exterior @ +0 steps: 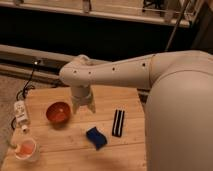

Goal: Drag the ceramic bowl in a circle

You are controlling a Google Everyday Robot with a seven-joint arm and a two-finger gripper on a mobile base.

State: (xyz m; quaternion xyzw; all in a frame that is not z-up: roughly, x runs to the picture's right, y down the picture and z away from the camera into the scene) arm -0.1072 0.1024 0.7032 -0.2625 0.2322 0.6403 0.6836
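Jaws apart, just beside the ceramic bowl (58,112) on the wooden table (65,146).

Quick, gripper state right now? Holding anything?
Gripper: jaws open, holding nothing, pointing down close beside the small glossy reddish-orange ceramic bowl.

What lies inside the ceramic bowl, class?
The ceramic bowl shows only its reddish inside, apparently empty; its near wall covers a little. The open pincer hangs close beside it.

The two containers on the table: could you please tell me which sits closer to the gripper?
The reddish-orange ceramic bowl: the gripper hangs just beside it, whereas the clear cup stands much farther off.
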